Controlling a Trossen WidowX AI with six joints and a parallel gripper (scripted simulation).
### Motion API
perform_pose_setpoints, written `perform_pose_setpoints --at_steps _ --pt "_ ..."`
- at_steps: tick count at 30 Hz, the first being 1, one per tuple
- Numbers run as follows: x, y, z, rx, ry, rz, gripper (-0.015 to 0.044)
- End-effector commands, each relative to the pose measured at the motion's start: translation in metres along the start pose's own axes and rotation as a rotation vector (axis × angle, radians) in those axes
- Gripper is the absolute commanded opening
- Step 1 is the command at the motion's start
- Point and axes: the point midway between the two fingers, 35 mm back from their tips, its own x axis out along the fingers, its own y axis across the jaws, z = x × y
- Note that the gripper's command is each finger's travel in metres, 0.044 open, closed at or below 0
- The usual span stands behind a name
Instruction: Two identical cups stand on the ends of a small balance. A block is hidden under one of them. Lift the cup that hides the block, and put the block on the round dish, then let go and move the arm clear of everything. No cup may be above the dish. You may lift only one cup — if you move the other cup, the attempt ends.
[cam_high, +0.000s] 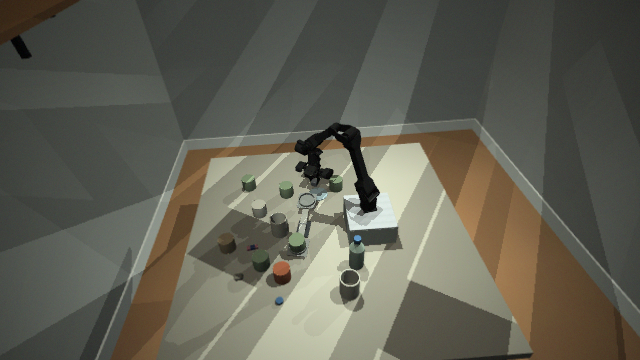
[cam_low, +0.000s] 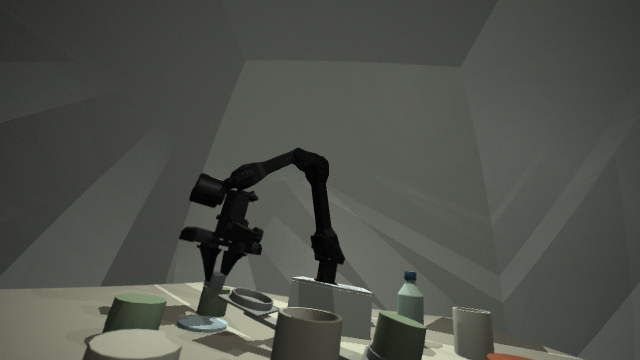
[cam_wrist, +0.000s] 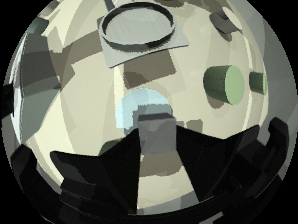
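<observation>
Block (cam_wrist: 154, 132) partly covered by fingers in wrist view; dish (cam_wrist: 136, 106) half hidden behind it. Exterior view: front cylinders cut off at bottom edge.

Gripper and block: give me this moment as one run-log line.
gripper: shut on block | block: held above the table, over the pale blue round dish | release: not yet done

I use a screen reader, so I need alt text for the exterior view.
A black robot arm's hand grips a small grey block above a pale blue round dish. Green and grey cups, a bottle and an empty balance pan surround it.
</observation>
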Motion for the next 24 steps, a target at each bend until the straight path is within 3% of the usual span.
perform_pose_setpoints --at_steps 1,8,16,24 --pt "0.016 0.008 -0.015 -0.007 0.001 0.017 0.0" --pt "0.022 0.008 -0.016 -0.007 0.001 0.017 0.0" --pt "0.057 0.009 -0.016 -0.007 0.0 0.017 0.0" --pt "0.06 0.01 -0.016 -0.007 0.0 0.017 0.0"
